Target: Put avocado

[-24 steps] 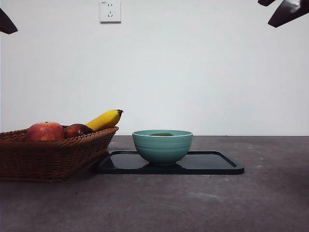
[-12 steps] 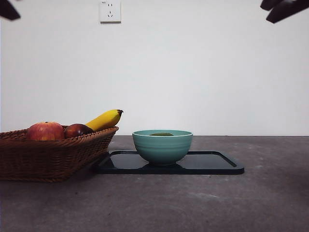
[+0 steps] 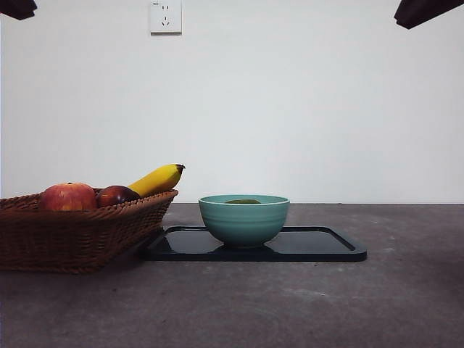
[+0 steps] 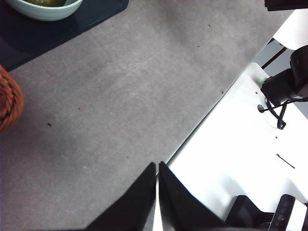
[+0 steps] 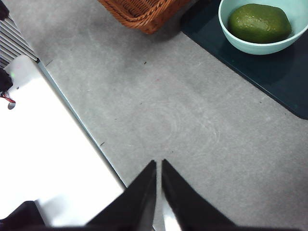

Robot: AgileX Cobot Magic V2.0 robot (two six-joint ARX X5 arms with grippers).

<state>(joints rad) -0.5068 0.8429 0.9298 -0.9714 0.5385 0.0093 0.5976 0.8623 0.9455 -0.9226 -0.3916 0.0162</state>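
The dark-green avocado [image 5: 259,23] lies inside the teal bowl [image 3: 243,218], which stands on a black tray [image 3: 319,245]. In the front view only the avocado's top [image 3: 243,201] shows above the rim. In the left wrist view a sliver of it [image 4: 47,2] shows in the bowl [image 4: 43,9]. My left gripper [image 4: 157,168] is shut and empty, high over the table's near edge. My right gripper [image 5: 158,166] is shut and empty, also high and away from the bowl [image 5: 262,41]. Both arms show only as dark tips at the front view's top corners.
A wicker basket [image 3: 72,232] stands left of the tray with a red apple [image 3: 67,196], a dark reddish-purple fruit [image 3: 116,195] and a banana [image 3: 156,180]. The basket also shows in the right wrist view [image 5: 144,12]. White equipment lies past the table's edge.
Both arm tips show less at the front view's top corners. The bowl, avocado and basket have not moved.
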